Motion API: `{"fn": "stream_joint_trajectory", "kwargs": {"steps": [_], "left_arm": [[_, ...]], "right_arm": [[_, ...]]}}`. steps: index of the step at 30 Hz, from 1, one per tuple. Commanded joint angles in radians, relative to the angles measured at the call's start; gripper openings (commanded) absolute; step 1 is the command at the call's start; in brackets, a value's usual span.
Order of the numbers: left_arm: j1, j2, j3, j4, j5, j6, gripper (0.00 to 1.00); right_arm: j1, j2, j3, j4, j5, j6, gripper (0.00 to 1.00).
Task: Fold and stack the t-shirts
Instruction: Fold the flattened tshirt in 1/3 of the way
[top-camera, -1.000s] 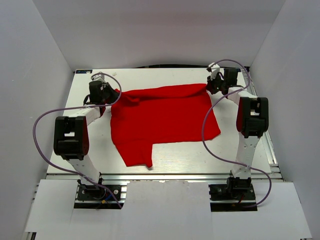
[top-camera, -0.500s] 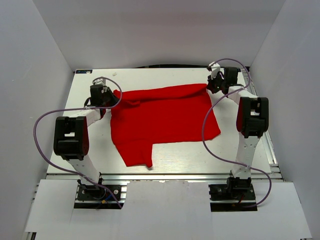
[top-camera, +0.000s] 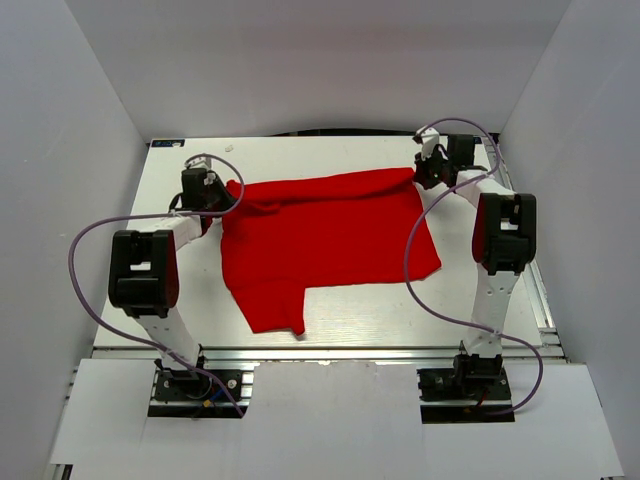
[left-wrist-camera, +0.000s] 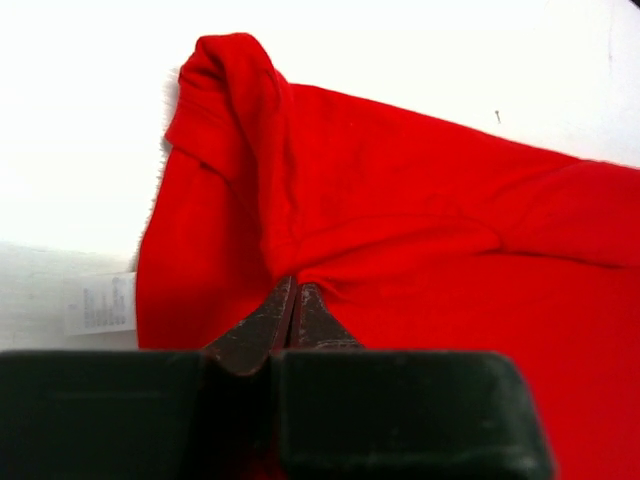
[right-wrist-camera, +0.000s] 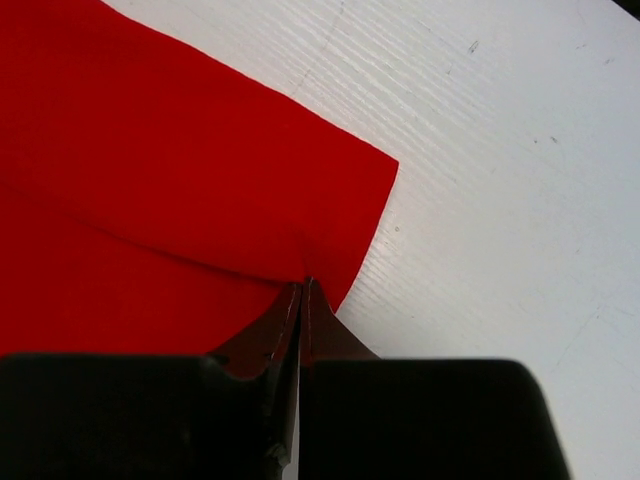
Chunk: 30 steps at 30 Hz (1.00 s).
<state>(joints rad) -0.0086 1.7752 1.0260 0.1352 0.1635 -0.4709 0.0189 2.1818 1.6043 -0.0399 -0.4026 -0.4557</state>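
Note:
The red t-shirt (top-camera: 320, 235) lies spread on the white table, one sleeve hanging towards the near edge. My left gripper (top-camera: 222, 192) is shut on the shirt's far left part; in the left wrist view (left-wrist-camera: 295, 285) the cloth (left-wrist-camera: 400, 220) bunches into its closed tips, and a white label (left-wrist-camera: 98, 303) shows at the left. My right gripper (top-camera: 420, 172) is shut on the shirt's far right corner; in the right wrist view (right-wrist-camera: 304, 282) the red cloth (right-wrist-camera: 150, 200) is pinched at the tips.
The white table (top-camera: 330, 315) has a metal rail along its near edge. Grey walls close in on both sides and behind. Purple cables loop from both arms over the table's sides.
The left gripper has shifted a little nearer with the cloth, and the shirt's far left part is slightly more bunched. The right arm has not moved.

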Motion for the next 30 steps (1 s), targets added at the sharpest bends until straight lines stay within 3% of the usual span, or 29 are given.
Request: {"fn": "stream_joint_trajectory", "kwargs": {"steps": [1, 2, 3, 4, 5, 8, 10, 13, 16, 19, 20, 22, 24, 26, 30], "left_arm": [[0.007, 0.018, 0.057, -0.045, -0.004, 0.014, 0.13], [0.006, 0.026, 0.068, -0.061, 0.005, 0.014, 0.23], [0.007, 0.030, 0.092, -0.104, 0.022, 0.018, 0.38], [0.006, 0.036, 0.104, -0.127, 0.030, 0.023, 0.44], [0.007, 0.038, 0.114, -0.153, 0.034, 0.029, 0.49], [0.007, -0.009, 0.111, -0.220, 0.039, 0.055, 0.62], [0.040, -0.054, 0.082, -0.238, 0.028, 0.063, 0.71], [0.056, -0.160, 0.033, -0.256, 0.010, 0.063, 0.72], [0.070, -0.262, -0.007, -0.243, 0.005, 0.046, 0.69], [0.070, -0.275, -0.023, -0.206, 0.046, 0.008, 0.56], [0.070, -0.263, -0.008, -0.195, 0.095, -0.015, 0.43], [0.070, -0.196, 0.022, -0.166, 0.155, -0.064, 0.27], [0.070, -0.146, 0.077, -0.149, 0.230, -0.096, 0.12], [0.068, -0.071, 0.118, -0.144, 0.266, -0.123, 0.08], [0.064, 0.055, 0.247, -0.143, 0.335, -0.146, 0.03]], "right_arm": [[-0.008, 0.021, 0.066, -0.051, -0.016, -0.023, 0.02], [-0.008, 0.024, 0.074, -0.066, -0.016, -0.026, 0.07], [-0.008, 0.024, 0.081, -0.089, -0.018, -0.032, 0.18], [-0.008, 0.022, 0.094, -0.100, -0.025, -0.035, 0.23], [-0.008, 0.012, 0.097, -0.110, -0.024, -0.040, 0.34], [-0.039, -0.043, 0.092, -0.140, -0.038, -0.040, 0.49], [-0.054, -0.080, 0.080, -0.152, -0.063, -0.031, 0.54], [-0.072, -0.158, 0.065, -0.184, -0.096, -0.034, 0.59], [-0.092, -0.189, 0.065, -0.196, -0.152, -0.025, 0.60], [-0.099, -0.214, 0.060, -0.195, -0.228, -0.011, 0.57], [-0.099, -0.212, 0.057, -0.189, -0.240, 0.015, 0.53], [-0.093, -0.192, 0.059, -0.180, -0.281, 0.054, 0.46], [-0.083, -0.171, 0.075, -0.184, -0.288, 0.097, 0.31], [-0.068, -0.143, 0.077, -0.178, -0.283, 0.118, 0.22], [-0.051, -0.097, 0.089, -0.160, -0.283, 0.170, 0.19]]}}
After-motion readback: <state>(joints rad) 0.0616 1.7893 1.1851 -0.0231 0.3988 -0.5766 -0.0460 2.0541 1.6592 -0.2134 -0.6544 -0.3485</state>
